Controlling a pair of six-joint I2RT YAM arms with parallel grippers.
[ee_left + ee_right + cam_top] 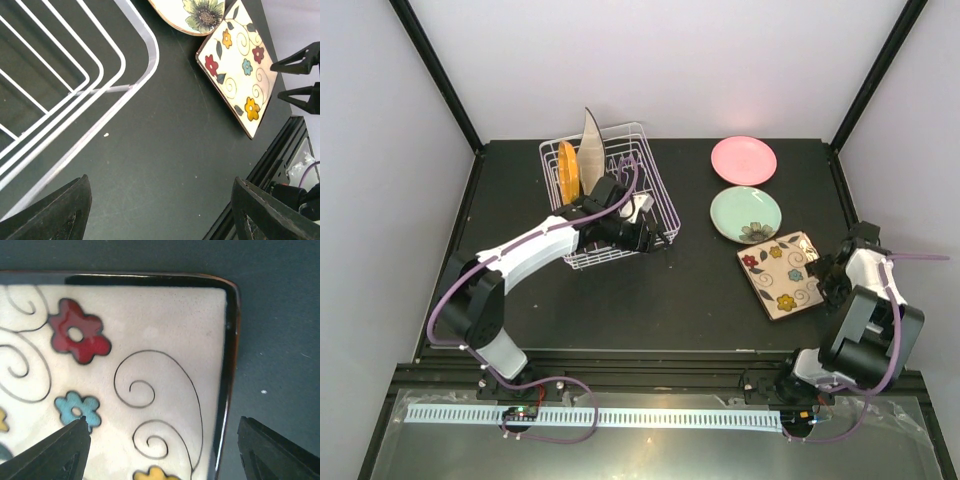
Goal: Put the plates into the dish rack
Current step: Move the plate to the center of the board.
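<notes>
Top external view has the dish rack (pixel 665 195) sitting at the back left of the dark desk (pixel 620 310). The small orange plate (pixel 568 170) stands on edge among its tines, and a pale plate (pixel 590 145) stands upright just beside it, poking above the wires. Three plates lie flat on the right half of the desk. The pink plate (pixel 743 159) is farthest back and the green plate (pixel 745 213) is just in front of it. The square flowered plate (pixel 780 273) is nearest the arms, close beside the green one.

The right claw (pixel 820 272) is down at that square plate's right-hand edge. From its wrist camera the fingers stand wide apart with the plate's rim running between them. One finger (pixel 50 450) hangs over the flowered face, the other (pixel 280 450) over bare desk beyond the rim. Nothing is clamped, and I cannot tell whether either finger touches the plate.

The left claw (pixel 655 235) hovers at the dish rack's near right corner, fingers spread and empty. Its wrist view looks down on bare desk just outside the rack's rounded corner.
</notes>
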